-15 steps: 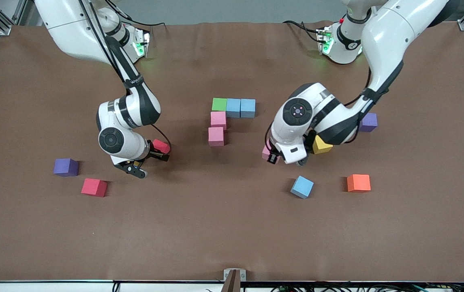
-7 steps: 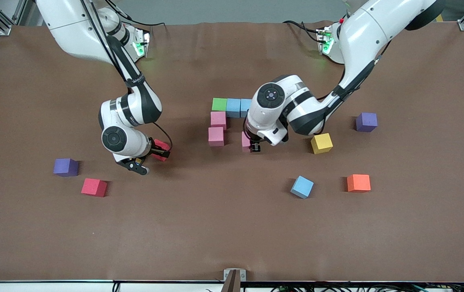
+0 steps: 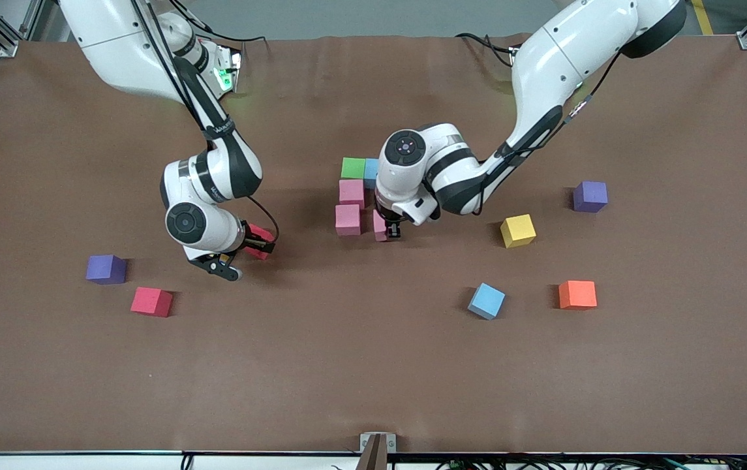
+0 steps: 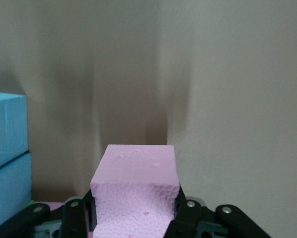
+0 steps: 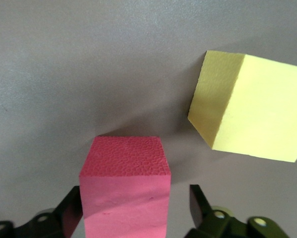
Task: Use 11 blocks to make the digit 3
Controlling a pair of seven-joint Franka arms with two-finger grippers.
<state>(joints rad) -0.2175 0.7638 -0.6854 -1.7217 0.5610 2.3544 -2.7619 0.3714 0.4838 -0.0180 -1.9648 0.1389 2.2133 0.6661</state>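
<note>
Our left gripper [image 3: 391, 230] clamps a pink matte foam cube [image 4: 134, 191] at three o'clock of the pink column. Our right gripper [image 3: 257, 247] straddles a red foam cube [image 5: 124, 186]; whether it grips, we cannot tell. Lowered crooked, the pink cube could nudge the half-built digit [image 3: 351, 196] apart.

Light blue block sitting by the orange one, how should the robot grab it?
Come straight down from above and pinch two opposite side faces of the light blue block. It lies flat but turned slantwise to the orange block, so the grip likely needs turning to match. Nothing touches it.
</note>
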